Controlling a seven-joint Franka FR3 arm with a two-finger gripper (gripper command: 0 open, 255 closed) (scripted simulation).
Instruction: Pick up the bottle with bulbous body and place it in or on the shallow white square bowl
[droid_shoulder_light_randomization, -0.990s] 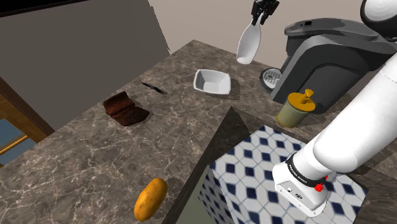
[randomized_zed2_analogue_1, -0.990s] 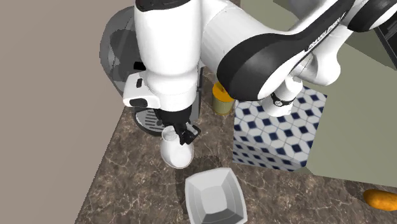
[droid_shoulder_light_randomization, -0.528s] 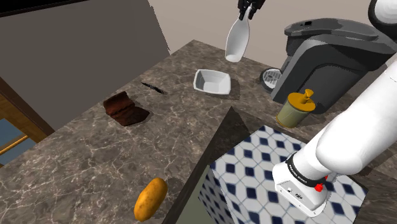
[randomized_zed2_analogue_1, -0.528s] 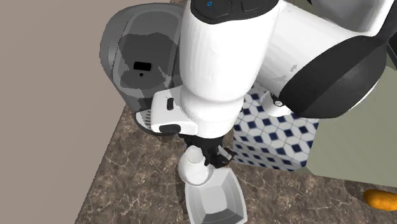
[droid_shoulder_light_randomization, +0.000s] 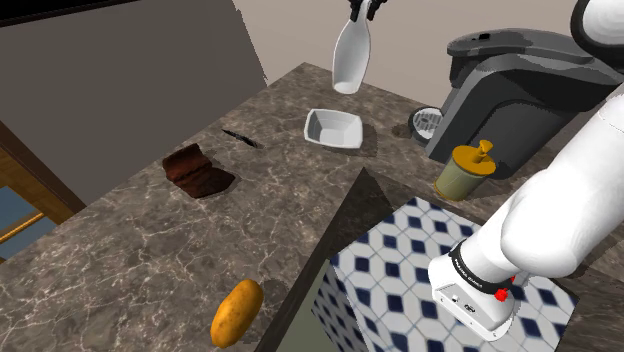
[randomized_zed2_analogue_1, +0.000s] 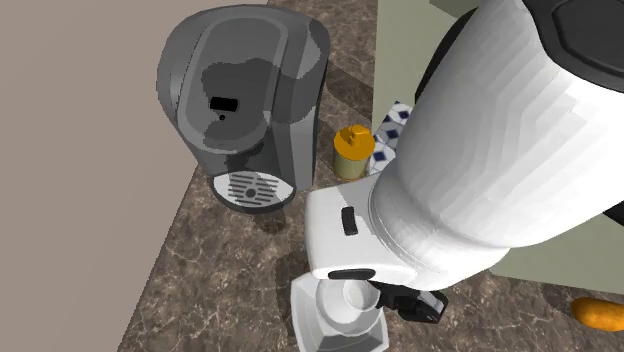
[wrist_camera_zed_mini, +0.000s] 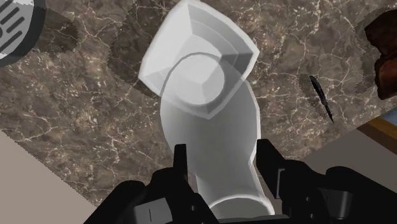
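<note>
White, one bottle (wrist_camera_zed_mini: 215, 143) hangs pinched between two black fingers (wrist_camera_zed_mini: 180, 168) above one shallow square bowl (wrist_camera_zed_mini: 213, 28).

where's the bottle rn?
Shoulder view, top centre: the white bottle hangs clasped in the jaws above the counter, over the white square bowl and to that view's left of the grey coffee machine.

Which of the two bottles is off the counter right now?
The white bulbous bottle, clasped in the gripper above the square bowl; the yellowish bottle stands on the counter beside the coffee machine.
</note>
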